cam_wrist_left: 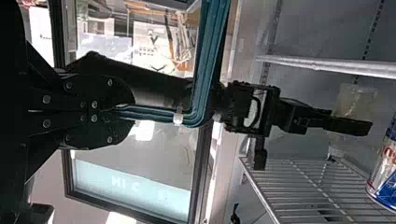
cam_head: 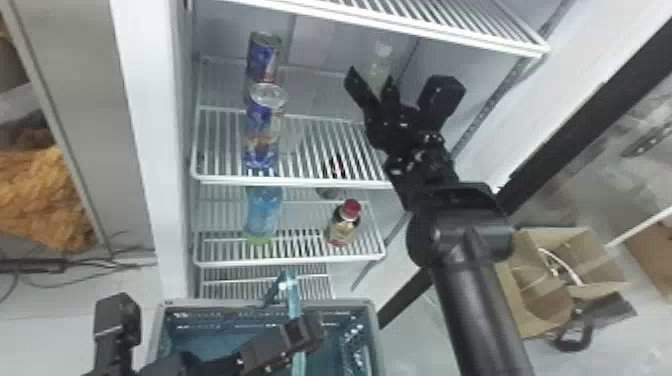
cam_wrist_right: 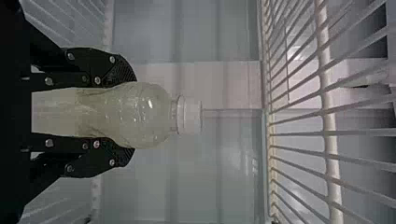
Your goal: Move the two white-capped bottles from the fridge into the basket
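On the head view's clock, the robot's right gripper (cam_head: 371,76) is at one o'clock in the fridge (cam_head: 150,150), hugging the white-capped bottle (cam_head: 380,64) snugly from both sides. Down at seven o'clock is the basket (cam_head: 375,327), and the left gripper (cam_head: 302,334) pinches its blue handle (cam_head: 293,302). At eleven o'clock, cans (cam_head: 264,57) stand on a shelf (cam_head: 225,181).

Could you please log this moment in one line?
Right gripper: closed around white-capped bottle, inside fridge | Left gripper: holding handle | Basket: before fridge | Transfer: bottle not yet in basket
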Available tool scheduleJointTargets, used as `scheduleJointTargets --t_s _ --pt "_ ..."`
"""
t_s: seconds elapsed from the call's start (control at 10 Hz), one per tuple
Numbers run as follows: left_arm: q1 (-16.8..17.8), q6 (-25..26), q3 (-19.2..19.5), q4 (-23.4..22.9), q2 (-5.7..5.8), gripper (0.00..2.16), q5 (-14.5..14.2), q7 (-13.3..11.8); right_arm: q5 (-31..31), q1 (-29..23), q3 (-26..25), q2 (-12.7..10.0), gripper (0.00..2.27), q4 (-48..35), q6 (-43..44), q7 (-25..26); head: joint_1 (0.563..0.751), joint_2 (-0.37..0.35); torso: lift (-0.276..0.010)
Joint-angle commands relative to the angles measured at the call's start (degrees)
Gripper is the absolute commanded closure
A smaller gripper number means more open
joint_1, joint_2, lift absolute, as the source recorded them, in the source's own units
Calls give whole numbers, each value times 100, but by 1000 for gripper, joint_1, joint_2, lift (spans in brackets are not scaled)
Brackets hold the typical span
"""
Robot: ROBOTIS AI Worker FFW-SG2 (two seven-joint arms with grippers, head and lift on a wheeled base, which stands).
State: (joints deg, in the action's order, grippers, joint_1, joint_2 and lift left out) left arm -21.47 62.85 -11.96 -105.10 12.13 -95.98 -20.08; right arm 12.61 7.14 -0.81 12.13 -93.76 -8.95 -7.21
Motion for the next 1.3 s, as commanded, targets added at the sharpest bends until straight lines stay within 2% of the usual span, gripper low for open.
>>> scheduleJointTargets --t_s 0.0,0.2,0.5,1.2 --pt "-4 0 -4 -1 0 1185 0 -5 99 -461 -125 26 895 -559 -159 0 695 -350 0" --pt "-32 0 -4 -1 0 1185 0 -5 236 -939 -273 26 895 -1290 -384 -26 695 -350 0" --pt "-60 0 8 -1 -9 1185 0 -14 488 -1951 -525 18 895 -2598 -680 -35 695 -350 0" --pt "-102 0 19 -1 -9 1185 11 -31 865 -3639 -856 -141 895 -4510 -1284 -88 695 -350 0"
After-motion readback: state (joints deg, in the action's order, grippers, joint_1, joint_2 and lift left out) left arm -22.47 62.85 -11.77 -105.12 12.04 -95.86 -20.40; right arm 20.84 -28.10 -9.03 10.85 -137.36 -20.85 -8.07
